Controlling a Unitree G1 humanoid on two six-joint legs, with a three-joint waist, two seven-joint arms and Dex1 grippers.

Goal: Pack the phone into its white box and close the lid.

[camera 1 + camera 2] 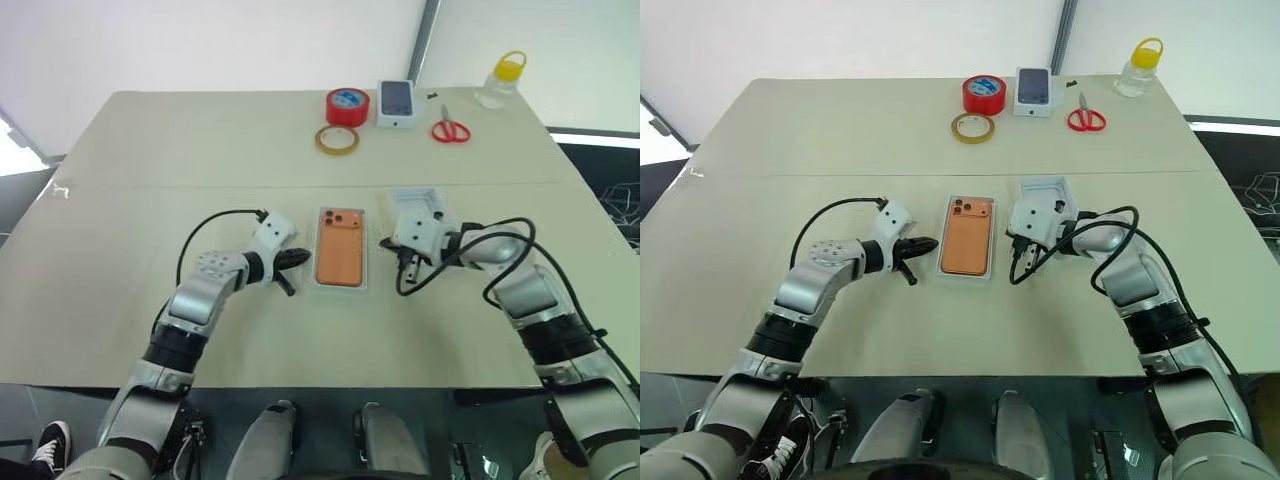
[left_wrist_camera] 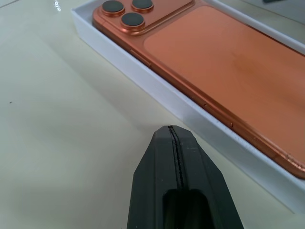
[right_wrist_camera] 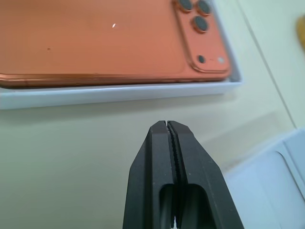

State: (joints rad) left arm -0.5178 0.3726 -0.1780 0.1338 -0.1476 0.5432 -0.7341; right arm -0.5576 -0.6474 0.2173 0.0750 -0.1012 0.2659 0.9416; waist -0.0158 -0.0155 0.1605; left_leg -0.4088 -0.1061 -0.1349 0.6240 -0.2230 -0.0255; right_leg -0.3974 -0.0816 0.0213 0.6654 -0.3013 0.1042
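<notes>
The orange phone lies camera side up inside the shallow white box at the middle of the table; its lenses are at the far end. My left gripper is shut and empty, its tip just off the box's left wall. On the other side of the box my right gripper is also shut and empty, its tip a short way from the right wall. The white lid lies open side up behind my right hand, partly hidden by it.
At the table's far side stand a red tape roll, a tan tape ring, a small white box printed with a dark phone, red scissors and a yellow-capped bottle. Black cables loop off both wrists.
</notes>
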